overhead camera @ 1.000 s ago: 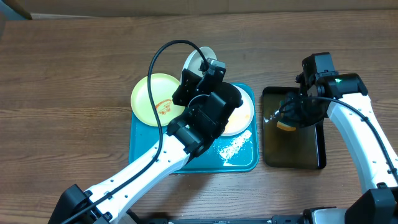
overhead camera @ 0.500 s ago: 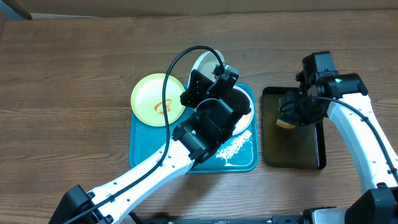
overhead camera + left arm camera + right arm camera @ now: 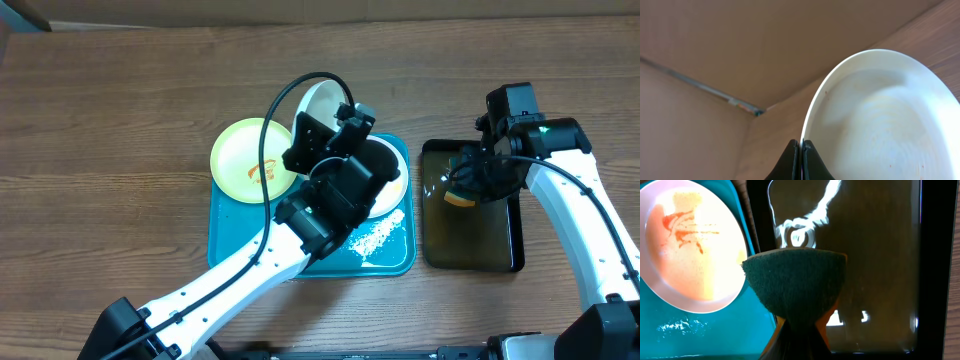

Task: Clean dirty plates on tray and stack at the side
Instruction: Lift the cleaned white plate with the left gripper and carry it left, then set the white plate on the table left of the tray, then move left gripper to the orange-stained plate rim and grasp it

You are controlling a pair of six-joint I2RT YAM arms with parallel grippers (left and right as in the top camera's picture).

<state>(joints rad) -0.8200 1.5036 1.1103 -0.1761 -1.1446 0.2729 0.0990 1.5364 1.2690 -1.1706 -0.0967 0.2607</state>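
Robot lab test bench, wood-grain table (image 3: 100,100), brown cardboard backdrop (image 3: 765,40), two cabled white arms (image 3: 240,275)

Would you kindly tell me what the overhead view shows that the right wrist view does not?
Only overhead: the yellow-green plate, sauce-marked, overlapping the teal tray at its corner, and the left gripper pinching the rim of a second white plate. Only right wrist: the red streaks across the smeared white plate, mostly covered overhead by the left arm. Both: the sponge in the right gripper, over the black tray.
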